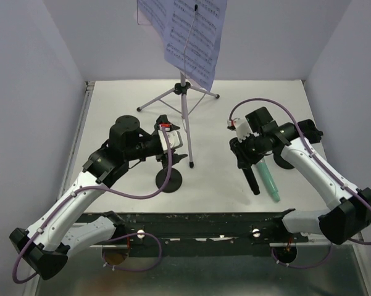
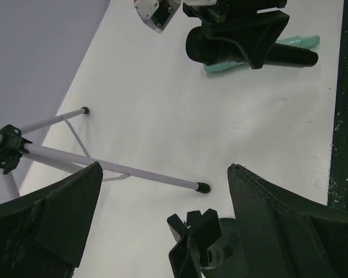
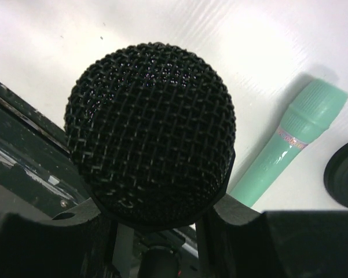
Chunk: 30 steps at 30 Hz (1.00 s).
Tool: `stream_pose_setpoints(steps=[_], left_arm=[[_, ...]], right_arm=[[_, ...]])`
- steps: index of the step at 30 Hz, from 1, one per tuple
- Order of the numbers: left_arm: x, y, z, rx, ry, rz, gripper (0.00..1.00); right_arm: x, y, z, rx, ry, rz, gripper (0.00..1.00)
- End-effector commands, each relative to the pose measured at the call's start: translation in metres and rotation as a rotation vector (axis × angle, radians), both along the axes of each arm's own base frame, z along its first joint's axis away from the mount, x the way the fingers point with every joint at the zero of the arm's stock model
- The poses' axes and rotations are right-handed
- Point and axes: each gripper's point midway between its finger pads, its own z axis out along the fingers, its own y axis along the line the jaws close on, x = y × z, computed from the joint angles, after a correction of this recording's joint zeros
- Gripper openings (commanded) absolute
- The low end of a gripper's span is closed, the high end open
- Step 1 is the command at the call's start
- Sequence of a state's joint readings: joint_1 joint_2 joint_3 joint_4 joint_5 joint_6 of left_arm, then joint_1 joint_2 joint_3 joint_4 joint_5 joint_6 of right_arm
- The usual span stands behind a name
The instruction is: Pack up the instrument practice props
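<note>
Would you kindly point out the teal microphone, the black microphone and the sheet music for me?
teal microphone (image 3: 282,150): right wrist view, middle of its body.
black microphone (image 3: 150,127): right wrist view, centre of its mesh head.
sheet music (image 1: 207,37): top external view, on the printed front page.

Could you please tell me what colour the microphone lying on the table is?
Teal green; the microphone shows best in the right wrist view.
</note>
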<state>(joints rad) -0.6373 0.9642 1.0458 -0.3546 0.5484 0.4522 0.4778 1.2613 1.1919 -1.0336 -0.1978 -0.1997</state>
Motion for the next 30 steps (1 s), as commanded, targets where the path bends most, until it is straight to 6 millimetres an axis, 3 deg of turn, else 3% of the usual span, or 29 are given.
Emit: stream_pose_setpoints(steps=[1, 8, 17, 26, 30], left_arm=[[-0.006, 0.019, 0.001, 0.057, -0.079, 0.035, 0.99], [-0.011, 0.036, -0.005, 0.056, -0.083, 0.06, 0.99], [-0.012, 0.046, -0.009, 0.041, -0.076, 0.085, 0.99], [-0.018, 0.041, -0.014, 0.017, -0.053, 0.051, 0.99], [-0.015, 0.041, -0.021, 0.017, -0.037, 0.063, 0.99]], right_arm=[[0.0, -0.015, -0.029, -0.114, 0.111, -0.076, 0.0], [0.027, -0.02, -0.064, -0.172, 0.174, -0.206, 0.0], [0.05, -0.05, -0.107, -0.341, 0.165, -0.213, 0.0], [0.054, -0.081, -0.129, -0.417, 0.236, -0.223, 0.0], [0.067, -0.091, -0.138, -0.447, 0.231, -0.193, 0.0]])
